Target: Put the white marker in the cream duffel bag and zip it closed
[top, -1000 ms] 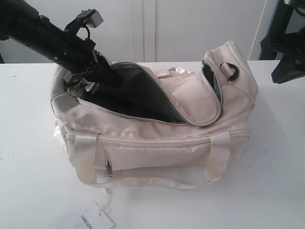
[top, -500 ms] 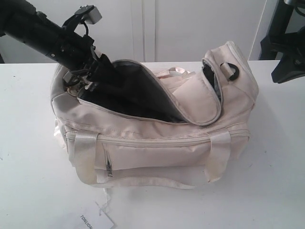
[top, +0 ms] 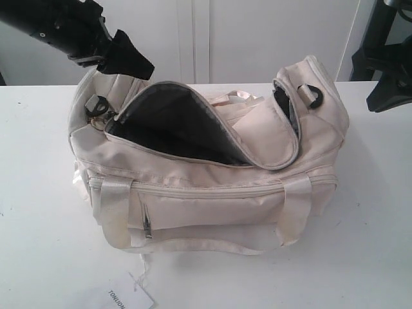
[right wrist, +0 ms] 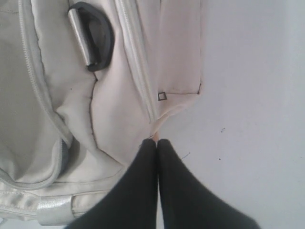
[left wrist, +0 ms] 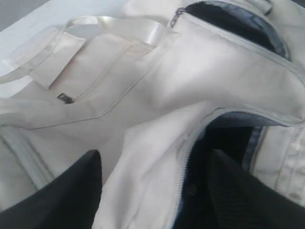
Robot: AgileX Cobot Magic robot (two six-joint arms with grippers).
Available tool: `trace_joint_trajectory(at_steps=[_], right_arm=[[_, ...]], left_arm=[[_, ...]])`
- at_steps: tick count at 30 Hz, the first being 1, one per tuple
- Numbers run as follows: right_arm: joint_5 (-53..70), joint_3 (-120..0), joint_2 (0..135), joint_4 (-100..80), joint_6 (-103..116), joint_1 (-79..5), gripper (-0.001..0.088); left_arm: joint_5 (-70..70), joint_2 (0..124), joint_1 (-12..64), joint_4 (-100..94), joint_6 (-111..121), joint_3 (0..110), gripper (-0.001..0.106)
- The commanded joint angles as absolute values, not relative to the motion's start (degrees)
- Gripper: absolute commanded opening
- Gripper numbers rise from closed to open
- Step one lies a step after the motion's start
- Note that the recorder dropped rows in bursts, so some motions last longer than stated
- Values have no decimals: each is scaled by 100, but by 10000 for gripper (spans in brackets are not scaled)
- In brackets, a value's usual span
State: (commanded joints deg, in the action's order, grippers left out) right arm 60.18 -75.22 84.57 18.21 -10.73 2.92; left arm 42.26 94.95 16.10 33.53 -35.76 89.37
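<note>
The cream duffel bag (top: 212,193) lies on the white table with its top zip open wide, showing the dark lining (top: 174,125). The white marker is hidden in every view. My left gripper (top: 132,61) hangs above the bag's left end, outside the opening. In the left wrist view the left gripper (left wrist: 155,155) is open, its fingers wide apart over the bag's (left wrist: 143,90) zip edge with nothing between them. My right gripper (right wrist: 157,142) is shut and empty, just off the bag's (right wrist: 119,95) right end, above bare table.
A flat white paper tag (top: 129,297) lies at the table's front edge. A black D-ring (top: 312,95) sits on the bag's right end, with the right arm (top: 389,90) beyond it. The zip's pull and ring (top: 98,118) rest at the bag's left end.
My left gripper has risen out of the bag's opening, up and to the left, leaving the lining fully in view. The bag and the right arm have not moved.
</note>
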Motion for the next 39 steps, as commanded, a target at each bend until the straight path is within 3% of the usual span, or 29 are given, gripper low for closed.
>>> trace_joint_trajectory(at_steps=[2,7,24,27,28,30,32,39], right_arm=[[6018,-7522,8457,1821,-1073,292,0],[6029,-7522,8457,1814,-1071,292,0],[5996,-7522,8468,1814,-1221,292,0],[6024,-7522,8468,1814,-1221,292,0],[6027,-7522,8468,1814,-1221,292,0],[6027,-7522,8468,1814,-1221,292,0],[6027,-7522,8468,1814,-1221,292,0],[5989,-7522,8468,1824,-1221,292,0]], left_arm=[[4155,9495,1610,2775,-2875,8937,502],[4140,9470,1610,1889,-1851,8937,0],[3935,9466,810,1653,-314,8937,5],[3947,9466,810,1627,-314,8926,199],[3947,9478,810,1627,-314,8926,357],[3932,9514,810,1627,-324,8926,546],[3910,9634,810,1627,-324,8918,612],[3867,10161,810,2044,-324,8914,614]])
